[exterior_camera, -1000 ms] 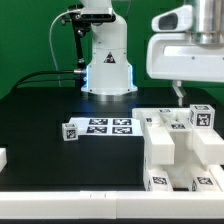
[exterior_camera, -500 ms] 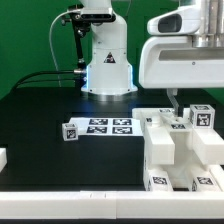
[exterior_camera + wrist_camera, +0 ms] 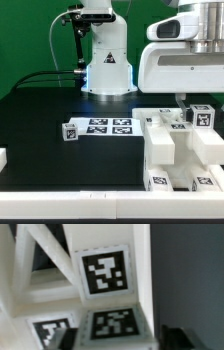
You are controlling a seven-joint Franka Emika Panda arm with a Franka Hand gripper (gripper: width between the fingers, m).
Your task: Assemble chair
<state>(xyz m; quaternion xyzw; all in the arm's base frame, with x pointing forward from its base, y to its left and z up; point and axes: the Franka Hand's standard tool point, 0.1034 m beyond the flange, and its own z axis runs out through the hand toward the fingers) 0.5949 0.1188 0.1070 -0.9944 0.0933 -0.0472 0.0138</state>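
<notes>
Several white chair parts [image 3: 175, 150] with black-and-white tags lie bunched at the exterior view's lower right. My gripper [image 3: 185, 101] hangs just above their far end, with a finger showing below its white wrist housing. In the wrist view the gripper [image 3: 120, 339] is open. Its two dark fingertips [image 3: 62, 339] stand wide apart on either side of a white tagged part [image 3: 108, 272] that fills the view. A second tag [image 3: 116, 325] lies between the fingers. I cannot tell whether the fingers touch the part.
The marker board [image 3: 108, 127] lies flat at the table's middle, with a small tagged white block [image 3: 70, 131] at its left end. Another white piece [image 3: 3, 158] shows at the exterior view's left edge. The arm's base [image 3: 108, 65] stands at the back.
The wrist housing and gripper have come lower over the chair parts. The parts have not moved.
</notes>
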